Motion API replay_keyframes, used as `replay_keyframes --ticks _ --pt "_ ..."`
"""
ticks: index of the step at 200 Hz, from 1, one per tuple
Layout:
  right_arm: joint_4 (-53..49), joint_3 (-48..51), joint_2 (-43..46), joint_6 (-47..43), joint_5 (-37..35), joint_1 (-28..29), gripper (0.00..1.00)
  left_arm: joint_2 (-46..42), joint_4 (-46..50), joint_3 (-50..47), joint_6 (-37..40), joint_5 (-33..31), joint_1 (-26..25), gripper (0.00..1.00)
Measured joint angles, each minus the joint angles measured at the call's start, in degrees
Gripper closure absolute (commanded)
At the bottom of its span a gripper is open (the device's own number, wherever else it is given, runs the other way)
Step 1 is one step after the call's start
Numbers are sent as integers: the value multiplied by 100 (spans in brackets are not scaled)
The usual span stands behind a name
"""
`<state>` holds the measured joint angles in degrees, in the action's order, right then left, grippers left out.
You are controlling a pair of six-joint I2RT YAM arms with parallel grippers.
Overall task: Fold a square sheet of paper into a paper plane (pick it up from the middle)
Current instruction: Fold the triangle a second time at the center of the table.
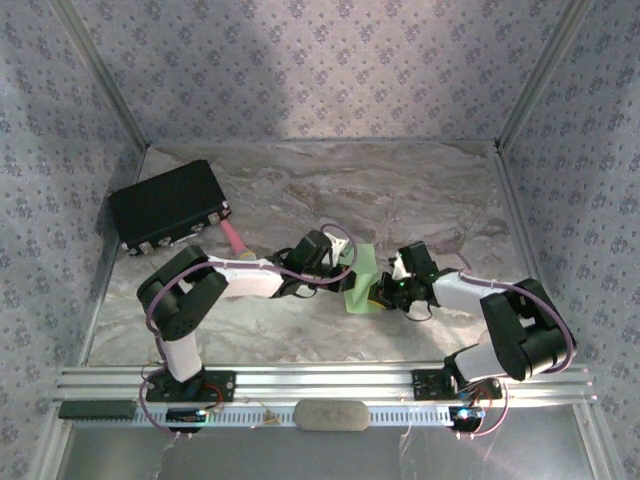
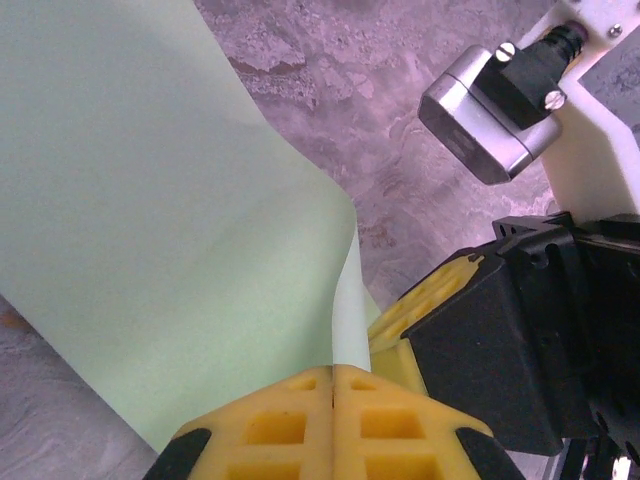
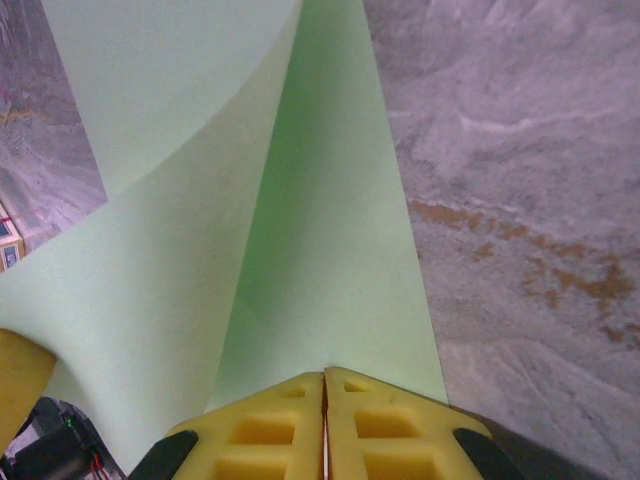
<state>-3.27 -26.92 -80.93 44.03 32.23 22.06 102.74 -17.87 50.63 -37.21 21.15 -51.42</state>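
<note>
Over the marbled table (image 1: pixel 420 190) — patterned walls (image 1: pixel 300 60) around (greyish-purple) — left gripper (image 2: pixel 332 372) and right gripper (image 3: pixel 323 376) each pinch the square sheet of paper (image 1: pixel 362 276).

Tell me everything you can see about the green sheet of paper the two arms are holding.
The square sheet of paper is thin, plain pale green and unmarked. It is bent over into a soft curved fold rather than lying flat, between the two arms above the middle of the marble table. The left gripper and the right gripper are both shut on it, close together. Whether it touches the table cannot be told.
</note>
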Motion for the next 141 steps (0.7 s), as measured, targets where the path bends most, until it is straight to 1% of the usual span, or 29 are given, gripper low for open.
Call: replay_keyframes --ticks 56,100,121,141 --pt "-120 -192 -267 -402 308 -85 89 63 -162 -70 -238 -133 -92 98" --pt "-205 -328 -361 -551 365 -111 89 63 -173 -133 -297 -282 -146 98" --pt "-229 -326 -293 -503 354 -111 88 63 -173 -146 -297 -328 -146 98" --pt "-131 -227 -39 -256 291 -94 88 63 -170 -146 -295 -365 -146 98"
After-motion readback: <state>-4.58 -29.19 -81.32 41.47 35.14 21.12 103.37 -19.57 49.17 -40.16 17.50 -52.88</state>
